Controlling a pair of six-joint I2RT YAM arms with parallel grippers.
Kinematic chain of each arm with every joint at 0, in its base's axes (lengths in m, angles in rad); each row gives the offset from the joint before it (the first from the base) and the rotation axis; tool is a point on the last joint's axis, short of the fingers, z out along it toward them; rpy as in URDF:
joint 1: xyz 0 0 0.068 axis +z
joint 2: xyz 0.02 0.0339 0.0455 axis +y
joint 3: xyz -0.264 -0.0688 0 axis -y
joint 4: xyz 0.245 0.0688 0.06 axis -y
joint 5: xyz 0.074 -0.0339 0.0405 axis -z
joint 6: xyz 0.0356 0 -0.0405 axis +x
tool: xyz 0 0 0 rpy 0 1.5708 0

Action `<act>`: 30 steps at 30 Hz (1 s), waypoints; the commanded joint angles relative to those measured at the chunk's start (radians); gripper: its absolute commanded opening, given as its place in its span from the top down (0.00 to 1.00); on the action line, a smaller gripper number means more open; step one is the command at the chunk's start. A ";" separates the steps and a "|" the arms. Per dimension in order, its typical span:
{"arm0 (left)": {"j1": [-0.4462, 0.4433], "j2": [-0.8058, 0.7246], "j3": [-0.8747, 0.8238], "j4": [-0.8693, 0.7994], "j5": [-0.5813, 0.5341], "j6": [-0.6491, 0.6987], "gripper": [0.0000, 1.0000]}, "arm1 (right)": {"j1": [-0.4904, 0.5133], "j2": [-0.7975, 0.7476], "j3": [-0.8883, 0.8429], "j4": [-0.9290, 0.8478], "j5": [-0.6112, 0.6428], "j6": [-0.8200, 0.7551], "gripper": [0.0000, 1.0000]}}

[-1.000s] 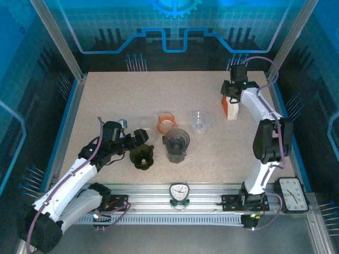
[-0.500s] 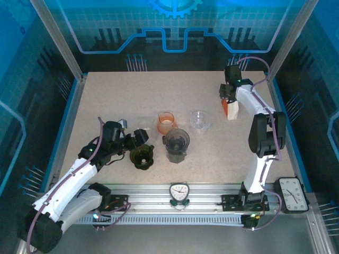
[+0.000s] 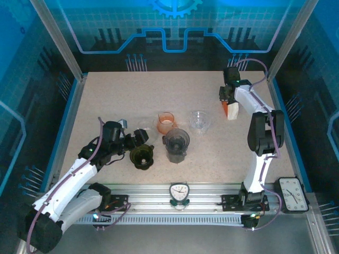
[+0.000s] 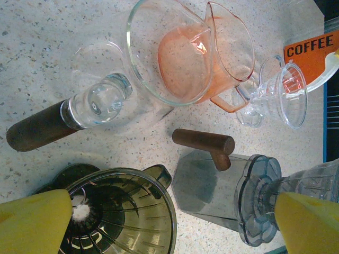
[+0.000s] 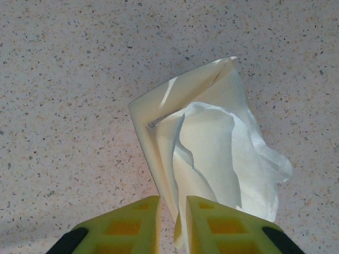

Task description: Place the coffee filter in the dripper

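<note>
Two hands are in play, and only the right one has changed in the last second. The right hand (image 5: 172,217) has drawn its fingers in from a moderate gap to a narrow one, and the lower edge of the white coffee filter (image 5: 212,143) now sits in that gap, not yet pinched. The rest of the paper fans out crumpled above the speckled counter (image 5: 63,79). In the overhead view the right arm has shifted slightly toward the front while doing so. It is now at the orange coffee box (image 3: 231,109), far right of the dark dripper (image 3: 142,157) and well apart from it.

The left hand (image 3: 139,138) has not moved. Its fingers stand fully spread, holding nothing, just beside the dark dripper (image 4: 122,217).

Judgement: the grasp on the filter is forming but not proven, since the fingers have yet to close on the thin edge of soft paper. The task is at its early stage: the filter is nowhere near the dripper and the whole carry is yet to come. Slippage or tearing on the lift is the main risk.
</note>
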 commanded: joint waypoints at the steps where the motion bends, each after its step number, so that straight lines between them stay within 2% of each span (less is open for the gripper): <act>1: -0.007 -0.009 0.014 0.017 -0.011 0.014 0.01 | 0.010 0.022 0.038 -0.027 0.012 -0.011 0.80; 11: -0.007 -0.009 0.013 0.013 -0.010 0.014 0.01 | 0.013 0.015 0.038 -0.033 0.013 -0.014 0.83; 18: -0.006 -0.009 0.010 0.014 -0.007 0.012 0.01 | 0.014 0.021 0.033 -0.039 0.021 -0.014 0.79; 30: -0.007 -0.009 0.005 0.014 -0.005 0.008 0.01 | 0.019 0.031 0.033 -0.046 0.048 -0.038 0.82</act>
